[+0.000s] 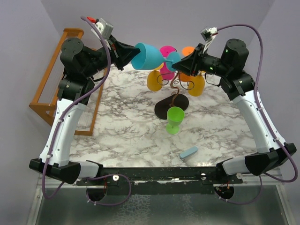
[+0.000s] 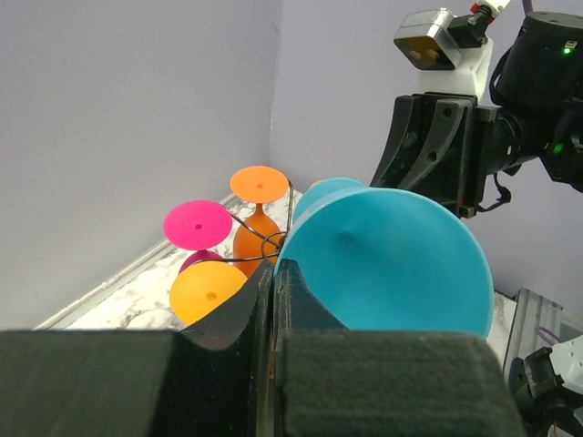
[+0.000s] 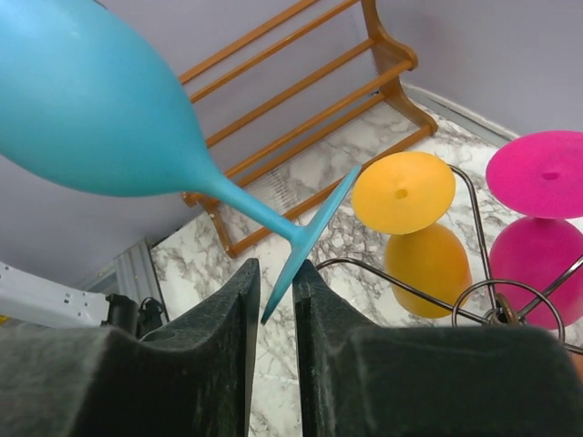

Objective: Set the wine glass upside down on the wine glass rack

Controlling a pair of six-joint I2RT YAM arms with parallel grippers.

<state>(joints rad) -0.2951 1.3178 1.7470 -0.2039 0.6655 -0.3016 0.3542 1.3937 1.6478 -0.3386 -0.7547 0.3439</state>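
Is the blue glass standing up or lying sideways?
The blue glass is sideways, up in the air. The left pincer pinches its bowl's rim, and its flat foot pokes into the right pincer.

Smooth matt blue plastic — the wine glass point(image 1: 147, 56); thin dark wire (metal, seemingly) — the wine glass rack point(image 1: 165, 108); marble-patterned table point(image 1: 126, 131)

The left arm point(image 1: 63, 126) and right arm point(image 1: 255, 115) have white shells on the lower links, black rounded joint housings, a mauve cable point(image 1: 108, 49) looping along each, a small grey wrist camera point(image 1: 104, 27), and matt black wedge-fingered ends, the left gripper point(image 2: 275, 273) and right gripper point(image 3: 273, 273), with a green indicator light point(image 1: 228, 45) on the right.
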